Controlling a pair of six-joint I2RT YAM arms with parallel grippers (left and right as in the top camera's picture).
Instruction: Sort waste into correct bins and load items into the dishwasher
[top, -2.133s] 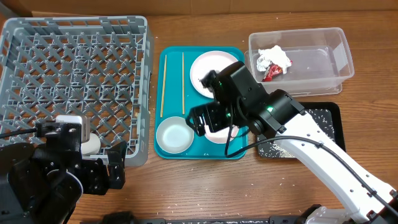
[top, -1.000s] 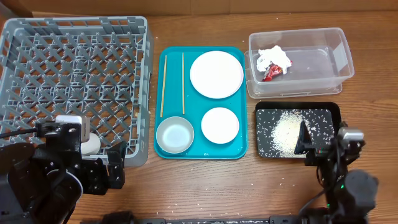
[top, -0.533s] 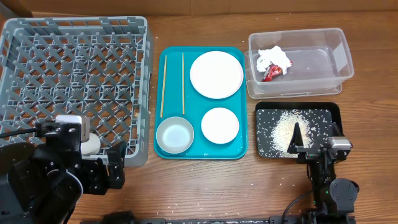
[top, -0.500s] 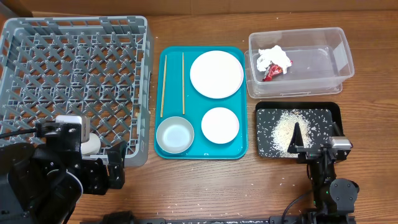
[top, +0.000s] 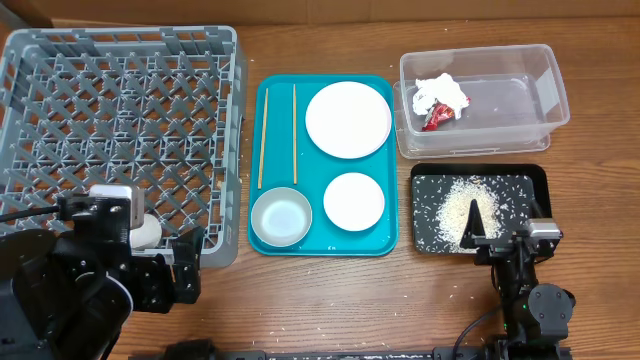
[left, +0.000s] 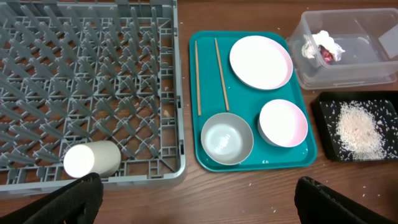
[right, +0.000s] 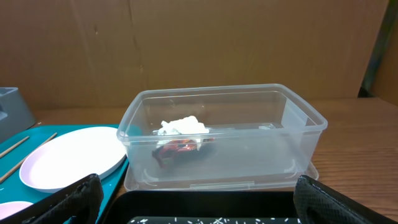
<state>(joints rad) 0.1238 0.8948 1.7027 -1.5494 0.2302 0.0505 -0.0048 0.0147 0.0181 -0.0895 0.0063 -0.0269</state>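
Far left: cup (left: 92, 160) on its side in the rack (left: 180, 93), near corner, just ahead of the left hand (left: 199, 202), spread wide and empty. Next, on the teal tray (left: 245, 99): chopsticks (left: 198, 78), thin, light, apt to roll; best pinched together mid-length. Bowl (left: 227, 138) and dish (left: 283, 122) near, plate (left: 261, 61) beyond; probably hard, slick, breakable, so take by the rim. Well right, low by the black tray (top: 420, 240) of rice (top: 455, 205): right hand (right: 198, 186), likewise spread, gripping nothing, facing the tub (right: 249, 149) with tissue (right: 181, 126) and wrapper (right: 180, 147).
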